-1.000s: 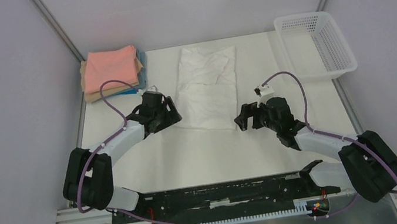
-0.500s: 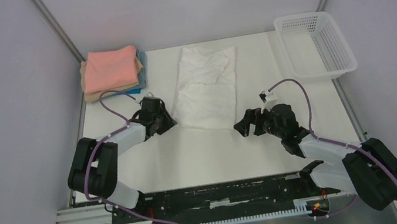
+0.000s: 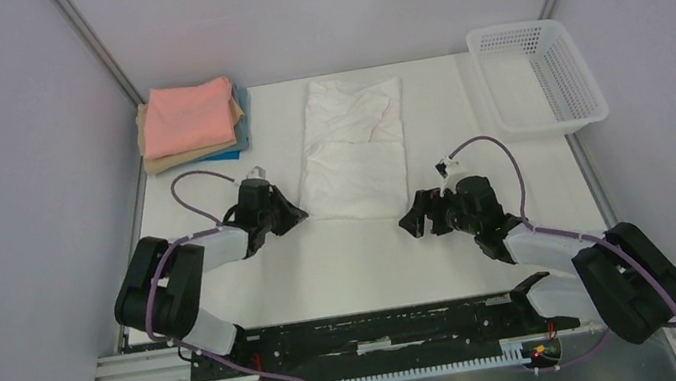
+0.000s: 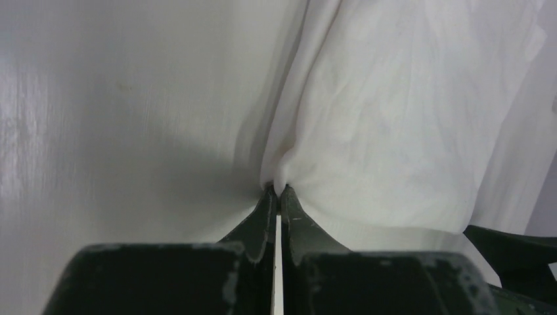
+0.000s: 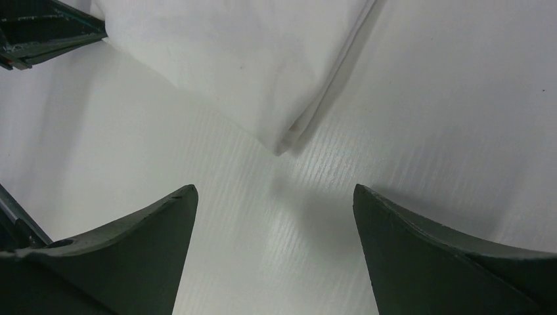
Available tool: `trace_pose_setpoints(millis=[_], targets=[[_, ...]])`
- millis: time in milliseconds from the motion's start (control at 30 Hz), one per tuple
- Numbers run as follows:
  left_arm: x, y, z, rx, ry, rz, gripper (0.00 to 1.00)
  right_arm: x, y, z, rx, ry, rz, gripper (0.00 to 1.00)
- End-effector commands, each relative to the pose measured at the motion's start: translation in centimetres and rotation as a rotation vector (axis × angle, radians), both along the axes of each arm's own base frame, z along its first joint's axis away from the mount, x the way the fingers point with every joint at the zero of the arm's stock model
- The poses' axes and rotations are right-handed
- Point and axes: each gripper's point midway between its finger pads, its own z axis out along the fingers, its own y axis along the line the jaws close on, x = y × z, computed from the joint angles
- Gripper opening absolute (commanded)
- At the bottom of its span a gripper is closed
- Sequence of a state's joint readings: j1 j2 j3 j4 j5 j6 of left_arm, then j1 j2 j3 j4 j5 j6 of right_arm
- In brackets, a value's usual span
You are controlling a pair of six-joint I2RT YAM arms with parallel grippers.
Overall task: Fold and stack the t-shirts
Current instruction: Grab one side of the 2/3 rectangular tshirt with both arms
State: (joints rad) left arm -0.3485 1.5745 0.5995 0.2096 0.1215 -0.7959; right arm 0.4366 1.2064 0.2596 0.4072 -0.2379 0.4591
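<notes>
A white t-shirt (image 3: 353, 148) lies folded lengthwise in the middle of the table, wrinkled. My left gripper (image 3: 298, 217) is shut on its near left corner; the left wrist view shows the cloth (image 4: 394, 111) bunched between the closed tips of that gripper (image 4: 278, 191). My right gripper (image 3: 411, 220) stands open just short of the shirt's near right corner (image 5: 284, 146), with only bare table between its fingers (image 5: 164, 223). A stack of folded t-shirts (image 3: 190, 122), salmon-pink on top with tan and blue beneath, sits at the far left corner.
A white mesh basket (image 3: 535, 75) stands at the far right of the table. Metal frame posts rise at both back corners. Bare tabletop (image 3: 356, 269) runs between the shirt and the arm bases.
My left gripper slid toward the shirt's near left corner and shut on it. My right gripper edged closer to the near right corner and stays open.
</notes>
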Motion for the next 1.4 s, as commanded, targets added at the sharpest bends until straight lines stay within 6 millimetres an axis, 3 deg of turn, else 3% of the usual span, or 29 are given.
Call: trace_pose_setpoints(millis=[0, 67, 233, 533, 733, 1067, 1233, 1367], targets=[[-5.3, 1.1, -3.0, -0.009, 0.132, 0.015, 0.02, 1.4, -0.1, 1.9, -0.032, -0.072, -0.007, 0.91], [-7.0, 1.1, -3.5, -0.037, 0.14, 0.016, 0.02, 1.1, -0.3, 1.8, -0.042, -0.067, -0.009, 0.91], [-8.6, 0.7, -2.9, -0.079, 0.103, 0.006, 0.02, 0.4, -0.3, 1.1, -0.05, -0.049, -0.004, 0.9], [-8.9, 0.3, -1.7, -0.088, 0.062, 0.004, 0.02, 0.4, 1.0, -0.7, -0.103, -0.01, 0.019, 0.79], [-9.0, 0.7, -1.9, -0.07, 0.072, 0.019, 0.02, 0.4, 1.5, -2.1, -0.112, 0.044, 0.037, 0.56], [-9.1, 0.8, -2.0, -0.066, 0.082, 0.034, 0.02, -2.4, 1.1, -3.6, -0.145, 0.086, 0.072, 0.53], [-9.2, 0.9, -2.1, -0.06, 0.08, 0.034, 0.02, -1.9, 0.9, -4.2, -0.167, 0.081, 0.045, 0.41], [-9.4, 0.8, -2.2, -0.059, 0.091, 0.025, 0.02, -1.5, 1.1, -4.2, -0.157, 0.075, 0.034, 0.07]])
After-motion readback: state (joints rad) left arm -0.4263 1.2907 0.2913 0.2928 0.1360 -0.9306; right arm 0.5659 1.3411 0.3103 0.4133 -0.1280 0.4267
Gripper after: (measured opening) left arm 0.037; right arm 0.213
